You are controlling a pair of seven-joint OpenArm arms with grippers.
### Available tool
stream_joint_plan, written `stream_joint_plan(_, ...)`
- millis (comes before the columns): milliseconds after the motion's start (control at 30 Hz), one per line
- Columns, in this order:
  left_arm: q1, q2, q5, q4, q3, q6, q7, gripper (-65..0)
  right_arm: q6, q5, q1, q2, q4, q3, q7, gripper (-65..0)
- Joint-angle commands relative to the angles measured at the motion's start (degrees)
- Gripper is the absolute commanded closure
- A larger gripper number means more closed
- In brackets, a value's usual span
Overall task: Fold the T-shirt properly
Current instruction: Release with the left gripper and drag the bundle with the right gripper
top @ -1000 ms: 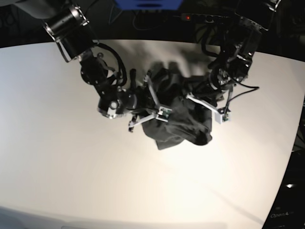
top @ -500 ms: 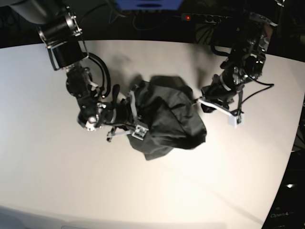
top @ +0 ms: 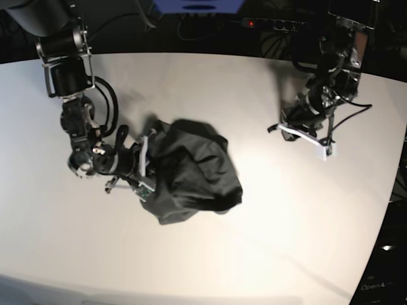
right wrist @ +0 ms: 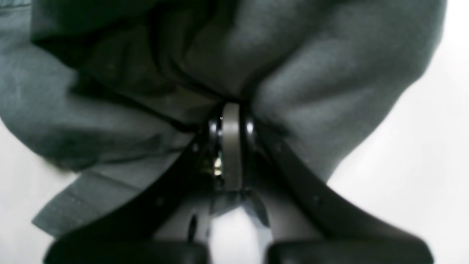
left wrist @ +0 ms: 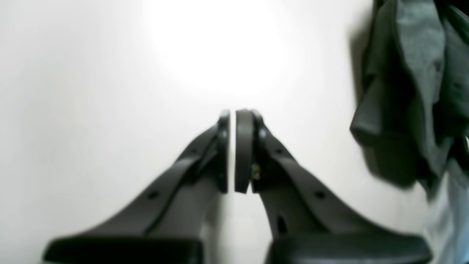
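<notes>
1. White tabletop [top: 267,241] fills nearly the whole base view, brightly lit near its middle, with a dark strip of background along the far edge.
2. Behind that edge, a blue object [top: 197,6] and a black power strip [top: 270,23] with a small red light sit in the dark strip.
3. The T-shirt [top: 191,170], dark grey, lies bunched in a crumpled heap on the table, left of centre in the base view, with deep folds across it and a hemmed edge showing in the right wrist view.
4. The right arm [top: 70,82] reaches down from the upper left of the base view to the heap's left edge.
5. The left arm [top: 334,70] stands at the upper right of the base view, well apart from the cloth.
6. The right gripper [right wrist: 231,121] has its jaws pressed together on a fold of the T-shirt, with cloth bulging on both sides of the fingertips.
7. The left gripper [left wrist: 232,146] has its jaws brought together with only a thin slit between the pads, and it holds nothing; bare table lies beneath it, and the T-shirt hangs at the right edge of the left wrist view.
</notes>
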Motion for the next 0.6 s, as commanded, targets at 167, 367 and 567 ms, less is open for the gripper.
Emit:
stream_joint_plan(167, -0.8, -0.4, -0.4, 1.0, 0.0, -0.6, -0.7, -2.7, -1.3, -6.6, -0.9, 4.3, -0.7, 3.8, -7.8, -0.6)
stream_joint_plan(367, -0.8, -0.3, -0.4, 1.0, 0.2, -0.6, -0.7, -2.7, -1.3, -6.9, -2.5, 6.2, -0.5, 8.2, -7.4, -0.6)
stream_joint_plan(567, -0.9, -0.2, -0.7, 1.3, 0.2, -0.6, -0.7, -2.7, -1.3, -6.9, -3.3, 7.8, 4.0, 8.0, -7.9, -0.6)
